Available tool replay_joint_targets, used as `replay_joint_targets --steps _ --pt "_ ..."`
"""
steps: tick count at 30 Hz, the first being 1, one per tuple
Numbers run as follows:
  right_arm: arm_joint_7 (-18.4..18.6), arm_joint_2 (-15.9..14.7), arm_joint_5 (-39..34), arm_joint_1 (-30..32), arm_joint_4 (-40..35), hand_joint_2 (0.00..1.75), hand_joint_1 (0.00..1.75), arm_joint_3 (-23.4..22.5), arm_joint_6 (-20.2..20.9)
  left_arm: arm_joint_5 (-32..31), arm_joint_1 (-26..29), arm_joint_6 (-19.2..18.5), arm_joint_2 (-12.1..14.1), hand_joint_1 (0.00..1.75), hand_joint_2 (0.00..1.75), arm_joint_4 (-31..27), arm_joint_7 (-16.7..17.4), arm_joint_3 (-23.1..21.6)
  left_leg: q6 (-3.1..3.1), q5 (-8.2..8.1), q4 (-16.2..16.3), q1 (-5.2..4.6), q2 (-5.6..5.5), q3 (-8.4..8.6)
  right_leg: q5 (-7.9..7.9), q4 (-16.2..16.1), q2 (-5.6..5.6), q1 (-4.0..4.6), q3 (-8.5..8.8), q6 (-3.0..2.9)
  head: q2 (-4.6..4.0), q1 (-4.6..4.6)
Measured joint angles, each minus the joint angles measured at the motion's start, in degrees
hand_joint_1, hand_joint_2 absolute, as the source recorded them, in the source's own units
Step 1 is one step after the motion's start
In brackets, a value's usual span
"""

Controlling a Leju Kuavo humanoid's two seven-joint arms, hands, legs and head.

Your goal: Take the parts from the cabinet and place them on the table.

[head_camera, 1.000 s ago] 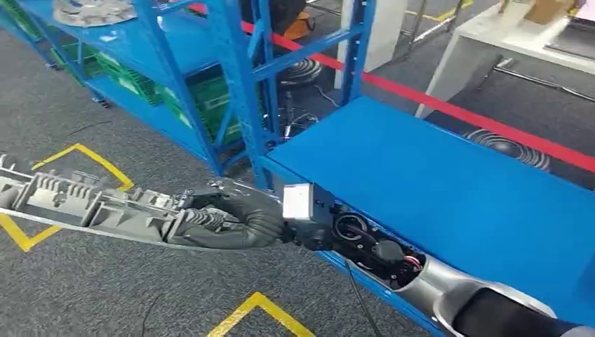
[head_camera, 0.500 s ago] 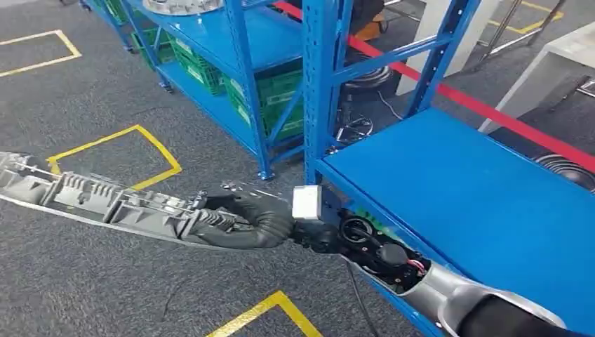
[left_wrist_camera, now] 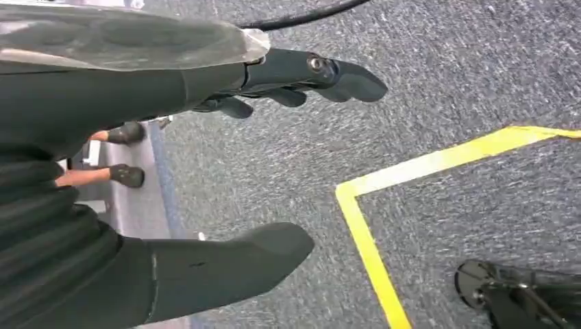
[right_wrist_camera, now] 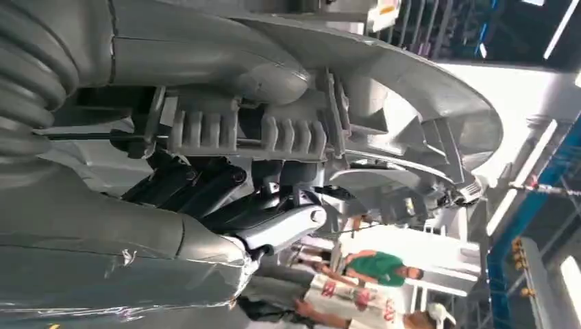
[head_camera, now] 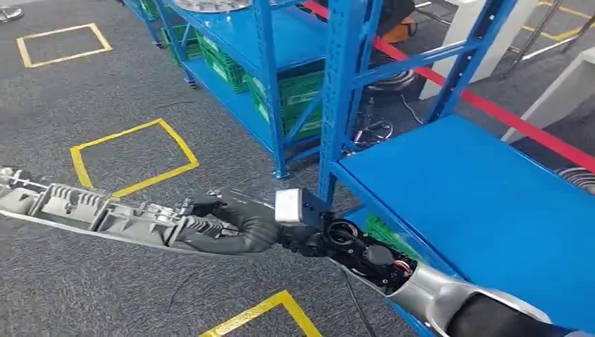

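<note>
My right hand grips one end of a long grey ribbed part. The part sticks out to the left, held level above the carpet. In the right wrist view the dark fingers wrap the part's ribbed casting. The blue table lies to the right of the arm, its top bare. The blue cabinet stands behind, with a round metal part on an upper shelf. Over grey carpet my left hand hangs with its fingers apart and nothing in it.
Green crates fill the cabinet's lower shelf. Yellow tape squares mark the carpet. A red line runs behind the table. Blue uprights stand at the table's far left end. People stand by a white table in the right wrist view.
The whole picture has shifted: the camera has turned, so the cabinet and table sit further right. My right hand keeps its hold on the long part.
</note>
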Motion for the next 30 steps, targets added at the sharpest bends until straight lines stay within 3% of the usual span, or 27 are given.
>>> replay_joint_targets --steps 2,3,4,5,7,8,9,10,11,12,13,14,16,17,18,19,20,21,23,24,25,26,27,28,29,30 --pt "-0.2 0.1 0.0 0.0 0.2 1.75 1.75 -0.1 0.0 -0.4 0.1 0.0 0.0 0.00 1.75 0.0 0.0 0.0 0.49 -0.11 -0.1 -0.13 -0.74 -0.13 -0.16 -0.2 -0.57 0.00 0.30 0.47 0.00 0.04" --pt "-0.2 0.1 0.0 0.0 0.3 1.75 1.75 -0.2 0.0 -1.0 0.1 -0.1 0.0 0.00 1.75 0.0 0.0 0.0 0.98 0.19 -0.6 0.46 -1.18 0.30 -0.63 0.0 -0.57 -0.04 0.24 0.90 0.00 0.16" --pt "-0.2 0.2 0.0 0.0 0.5 1.75 1.75 -0.3 0.0 -1.4 0.1 -0.1 -0.1 0.00 1.75 0.0 -0.1 0.0 1.07 0.21 -0.8 0.41 -1.46 0.51 -1.57 1.3 1.33 -0.37 0.06 1.11 0.00 0.26" --pt "-0.3 0.2 0.0 0.0 0.5 1.75 1.75 -0.4 -0.1 -1.7 0.1 -0.1 -0.1 0.00 1.75 0.0 -0.1 0.0 1.44 0.20 -0.8 0.42 -1.71 0.53 -3.70 4.8 2.28 -0.36 -1.50 1.20 0.00 0.57" --pt "-0.4 0.1 0.0 0.3 0.8 1.75 1.75 -0.6 -0.3 -2.2 0.0 -0.2 -0.1 0.00 1.75 0.0 -0.1 0.0 1.76 0.17 -0.8 0.35 -2.34 0.53 -8.46 15.1 2.94 -0.37 -6.55 1.41 0.00 1.14" --pt "-0.5 0.1 0.0 0.7 0.9 1.75 1.75 -0.6 -0.3 -2.4 0.1 -0.4 -0.1 0.00 1.75 0.0 -0.2 0.0 1.79 0.14 -0.8 0.30 -2.84 0.55 -9.40 19.3 2.99 -0.38 -8.72 1.49 0.00 1.25" --pt "-0.6 0.1 0.0 1.0 1.1 1.75 1.75 -0.6 -0.3 -2.7 0.1 -0.4 0.0 0.00 1.75 0.0 -0.3 0.0 1.79 0.14 -0.7 0.30 -3.35 0.58 -8.80 20.0 3.00 -0.40 -9.38 1.46 0.00 1.31" --pt "-0.8 0.1 0.0 1.2 1.3 1.75 1.75 -0.7 -0.3 -2.8 0.1 -0.5 0.0 0.00 1.75 0.0 -0.5 0.0 1.77 0.13 -0.7 0.32 -3.92 0.63 -6.78 17.7 3.01 -0.44 -8.60 1.36 0.00 1.48" --pt "-0.9 0.1 0.0 1.3 1.4 1.75 1.75 -0.7 -0.3 -3.1 0.1 -0.5 0.0 0.00 1.75 0.0 -0.6 0.0 1.72 0.10 -0.6 0.35 -4.53 0.69 -3.80 13.0 3.16 -0.49 -6.57 1.19 0.00 1.66" --pt "-1.2 0.1 0.2 1.3 1.4 1.75 1.75 -0.7 -0.2 -3.1 0.1 -0.5 0.0 0.00 1.75 0.0 -0.7 0.0 1.57 0.00 -0.4 0.38 -5.08 0.77 -0.81 7.3 3.82 -0.57 -3.98 0.99 0.00 1.79" --pt "-1.4 0.1 0.3 1.3 1.4 1.75 1.75 -0.8 0.0 -3.1 0.1 -0.5 0.0 0.00 1.75 0.0 -0.9 0.0 1.36 -0.13 -0.3 0.48 -5.43 0.70 1.20 2.1 5.49 -0.65 -1.72 0.77 0.00 1.95" --pt "-1.5 0.2 0.3 1.3 1.5 1.75 1.75 -0.8 0.0 -3.1 0.0 -0.5 0.1 0.00 1.75 0.0 -0.9 0.0 1.04 -0.29 0.3 0.17 -5.85 0.47 0.57 0.5 6.02 -0.61 -1.15 0.72 0.00 1.90" --pt "-1.7 0.2 0.3 1.4 1.7 1.75 1.75 -0.9 0.2 -3.1 0.0 -0.5 0.4 0.00 1.75 0.0 -0.9 0.0 0.47 0.03 -0.1 0.43 -6.46 0.18 0.83 0.6 5.41 -0.32 -1.24 0.42 0.00 1.46" --pt "-1.7 0.2 0.3 1.4 1.8 1.75 1.75 -1.0 0.2 -3.1 0.2 -0.5 0.4 0.00 1.75 0.0 -0.9 0.0 0.05 0.22 -0.4 0.59 -6.77 0.24 0.88 0.6 5.10 -0.13 -1.22 0.05 0.00 1.51" --pt "-1.7 0.3 0.3 1.4 1.8 1.75 1.75 -1.0 0.2 -3.1 0.2 -0.5 0.6 0.00 1.75 0.0 -0.9 0.0 -0.24 0.12 -0.3 0.59 -6.99 0.20 1.25 0.1 4.58 -0.56 -1.03 -0.47 0.00 1.49" --pt "-1.7 0.4 0.3 1.4 1.8 1.75 1.75 -1.0 0.2 -3.1 0.2 -0.5 0.5 0.00 1.75 0.0 -0.9 0.0 -0.34 -0.65 0.8 0.60 -5.60 -0.17 1.42 -0.2 4.01 -0.63 -0.81 -0.78 0.00 1.40" --pt "-1.7 0.5 0.3 1.4 1.8 1.75 1.75 -1.0 0.1 -3.1 0.2 -0.5 0.5 0.00 1.75 0.0 -0.9 0.0 -0.58 -2.80 4.1 0.50 -3.80 -1.80 1.50 -0.4 3.73 -0.63 -0.80 -0.97 0.00 0.55" --pt "-1.7 0.5 0.3 1.4 1.9 1.75 1.75 -1.1 0.2 -3.1 0.1 -0.5 0.6 0.00 1.75 0.0 -0.9 0.0 -0.86 -5.19 8.8 0.56 -2.90 -4.01 1.51 -0.4 3.29 -0.52 -0.86 -0.99 0.00 -0.09" --pt "-1.7 0.5 0.3 1.5 2.0 1.75 1.75 -1.1 0.2 -3.1 0.1 -0.5 0.6 0.00 1.75 0.0 -0.9 0.0 -1.21 -9.09 18.7 0.61 -2.23 -8.73 1.42 -0.4 2.28 -0.39 -0.92 -1.12 0.00 -0.20" --pt "-1.7 0.5 0.3 1.5 2.1 1.75 1.75 -1.1 0.2 -3.1 0.2 -0.5 0.5 0.00 1.75 0.0 -0.9 0.0 -1.27 -9.03 20.1 0.62 -2.19 -9.47 1.40 -0.4 1.84 -0.36 -0.91 -1.11 0.00 -0.22" --pt "-1.7 0.5 0.3 1.5 2.3 1.75 1.75 -1.1 0.2 -3.1 0.2 -0.5 0.5 0.00 1.75 0.0 -0.9 0.0 -1.25 -7.69 18.5 0.64 -2.17 -8.68 1.34 -0.4 1.42 -0.36 -0.88 -1.12 0.00 -0.24" --pt "-1.7 0.5 0.4 1.5 2.3 1.75 1.75 -1.1 0.2 -3.1 0.2 -0.5 0.5 0.00 1.75 0.0 -0.9 0.0 -1.17 -5.30 14.1 0.66 -2.04 -6.33 1.30 -0.4 1.05 -0.36 -0.85 -1.05 0.00 -0.24" --pt "-1.7 0.5 0.3 1.5 2.3 1.75 1.75 -1.1 0.2 -3.1 0.2 -0.5 0.6 0.00 1.75 0.0 -0.9 0.0 -1.03 -2.58 7.6 0.66 -1.57 -2.91 1.22 -0.4 0.69 -0.37 -0.73 -0.93 0.00 -0.28" --pt "-1.7 0.5 0.3 1.5 2.3 1.75 1.75 -1.1 0.2 -3.1 0.1 -0.5 0.7 0.00 1.75 0.0 -0.9 0.0 -0.86 -0.53 1.3 0.63 0.00 0.66 1.08 -0.3 0.42 -0.36 -0.53 -0.72 0.00 -0.33" --pt "-1.7 0.6 0.3 1.5 2.3 1.75 1.75 -1.1 0.2 -3.1 0.0 -0.5 0.7 0.00 1.75 0.0 -0.9 0.0 -0.67 -1.14 -0.3 -0.09 0.49 1.41 0.94 -0.4 0.21 0.09 -0.54 -0.47 0.00 -0.39" --pt "-1.7 0.6 0.3 1.4 2.3 1.75 1.75 -1.1 0.2 -3.1 0.0 -0.5 0.7 0.00 1.75 0.0 -0.9 0.0 -0.13 -0.63 -0.8 0.04 -0.15 1.33 0.86 -0.3 0.06 0.10 -0.54 -0.30 0.00 -0.29"
